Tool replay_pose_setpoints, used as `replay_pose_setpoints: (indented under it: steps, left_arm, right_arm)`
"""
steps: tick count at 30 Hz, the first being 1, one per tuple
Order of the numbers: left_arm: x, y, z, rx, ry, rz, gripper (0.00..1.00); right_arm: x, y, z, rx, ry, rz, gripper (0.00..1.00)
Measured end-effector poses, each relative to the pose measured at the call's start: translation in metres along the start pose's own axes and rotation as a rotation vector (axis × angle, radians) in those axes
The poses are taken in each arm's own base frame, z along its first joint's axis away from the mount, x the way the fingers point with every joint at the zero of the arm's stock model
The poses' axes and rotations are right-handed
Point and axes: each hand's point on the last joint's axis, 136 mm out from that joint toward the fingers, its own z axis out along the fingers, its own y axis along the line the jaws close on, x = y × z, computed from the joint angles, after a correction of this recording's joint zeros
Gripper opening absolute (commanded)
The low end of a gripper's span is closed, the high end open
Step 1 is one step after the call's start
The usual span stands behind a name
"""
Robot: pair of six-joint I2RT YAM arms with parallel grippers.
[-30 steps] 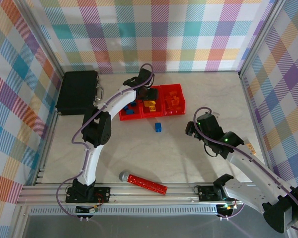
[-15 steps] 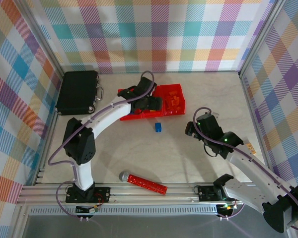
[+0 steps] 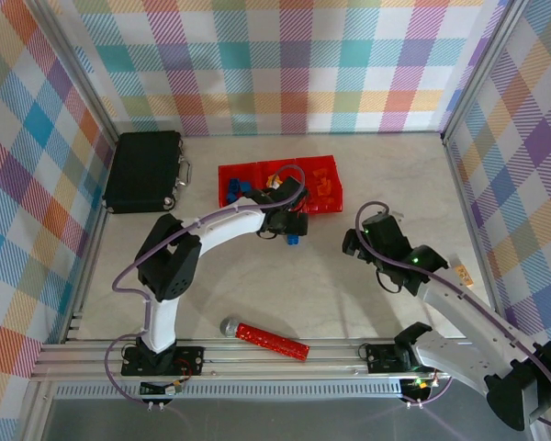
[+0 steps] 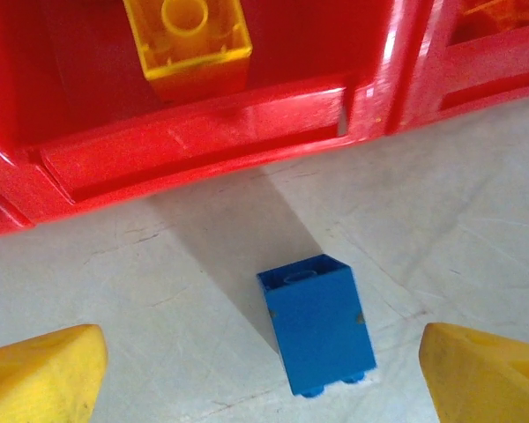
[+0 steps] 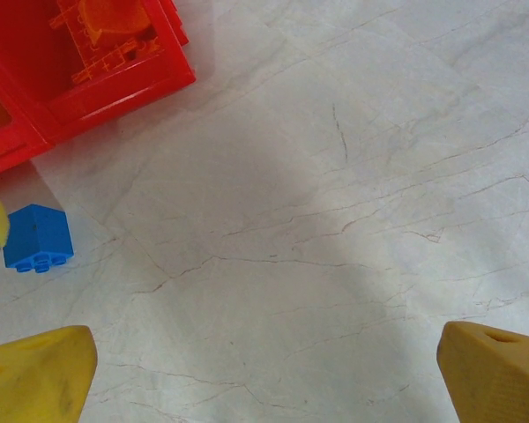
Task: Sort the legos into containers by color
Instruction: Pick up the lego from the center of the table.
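From above, the left gripper [image 3: 292,226] has swung off the containers [image 3: 231,171], which sit by the worktop's [image 3: 257,294] far edge, and now hangs over the lone blue lego [image 3: 294,240] lying on the bare surface just in front of their near wall. Its jaws have been widening over the last second. The right gripper [image 3: 354,243] waits well to the right, unmoved. From the left wrist, the yellow fingers [image 4: 44,374] stand spread to either side of the blue lego [image 4: 317,333], not touching it. A yellow lego [image 4: 189,35] rests in the bin behind the red wall [image 4: 194,141]. From the right wrist, the right gripper [image 5: 264,374] is spread over bare worktop, the blue lego [image 5: 37,236] far off. Apparently one drop is done and the last stray brick is next.
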Motion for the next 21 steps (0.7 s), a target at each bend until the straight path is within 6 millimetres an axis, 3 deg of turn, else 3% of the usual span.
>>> replay_pose_setpoints:
  steps: [6, 12, 21]
  left_arm:
    - [0.014, -0.001, 0.026, -0.041, 0.038, -0.041, 0.92]
    - [0.016, -0.01, 0.032, -0.037, 0.038, -0.062, 0.92]
    - [0.012, -0.02, 0.039, 0.002, 0.025, -0.103, 0.8]
  right_arm:
    - [-0.003, -0.002, -0.002, 0.001, -0.012, 0.007, 0.99]
    - [-0.003, -0.002, -0.002, 0.001, -0.013, 0.004, 0.99]
    - [-0.003, -0.002, -0.002, 0.002, -0.013, 0.006, 0.99]
